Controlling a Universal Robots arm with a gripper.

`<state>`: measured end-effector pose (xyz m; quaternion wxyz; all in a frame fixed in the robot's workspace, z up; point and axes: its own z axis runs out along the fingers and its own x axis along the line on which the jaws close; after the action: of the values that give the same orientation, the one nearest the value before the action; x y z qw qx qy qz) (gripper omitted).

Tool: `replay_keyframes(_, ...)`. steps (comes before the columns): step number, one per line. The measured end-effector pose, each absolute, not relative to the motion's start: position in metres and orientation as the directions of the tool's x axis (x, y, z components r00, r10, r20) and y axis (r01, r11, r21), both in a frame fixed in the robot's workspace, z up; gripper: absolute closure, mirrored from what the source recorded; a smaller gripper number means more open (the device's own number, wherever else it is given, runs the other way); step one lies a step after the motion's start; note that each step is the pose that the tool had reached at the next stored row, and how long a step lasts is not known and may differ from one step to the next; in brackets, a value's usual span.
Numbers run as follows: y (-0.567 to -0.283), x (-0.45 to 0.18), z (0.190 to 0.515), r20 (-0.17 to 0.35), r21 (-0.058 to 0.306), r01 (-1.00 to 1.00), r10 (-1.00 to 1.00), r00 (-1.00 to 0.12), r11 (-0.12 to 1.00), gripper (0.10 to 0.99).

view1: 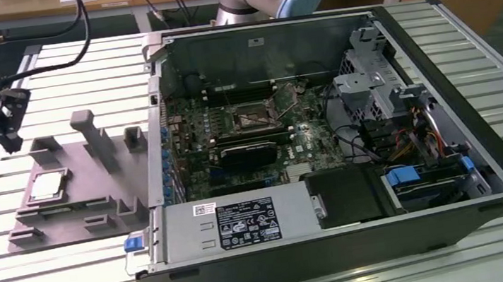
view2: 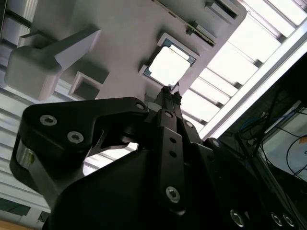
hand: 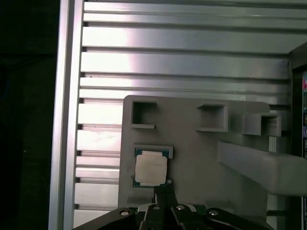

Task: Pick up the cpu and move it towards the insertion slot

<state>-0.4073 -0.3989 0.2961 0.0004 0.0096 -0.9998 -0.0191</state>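
The cpu (view1: pixel 48 185), a small square chip with a silvery top, lies flat in a recess of the grey plastic fixture (view1: pixel 89 209) at the exterior view's left. My gripper (view1: pixel 10 143) hangs above the fixture's far left end, a little above and behind the chip, not touching it. In both wrist views the cpu (view2: pixel 168 64) (hand: pixel 151 168) sits just beyond the gripper's tip (view2: pixel 166 92) (hand: pixel 163 188), whose narrow black fingers are pressed together with nothing between them. The insertion slot (view1: pixel 251 117), a metal-framed square socket, lies on the motherboard inside the open computer case.
The open black computer case (view1: pixel 446 183) takes up the middle and right of the slatted metal table (view1: pixel 59 277). A black heatsink block (view1: pixel 245 154) and a power supply (view1: pixel 241 222) sit near the socket. Upright posts (view1: pixel 89 131) rise from the fixture beside the chip.
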Motion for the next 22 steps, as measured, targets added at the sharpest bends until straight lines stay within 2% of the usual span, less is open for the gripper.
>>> replay_keyframes(22, -0.402, -0.414, 0.258, 0.000, 0.038, -0.019, -0.019, -1.000, 0.999, 0.984)
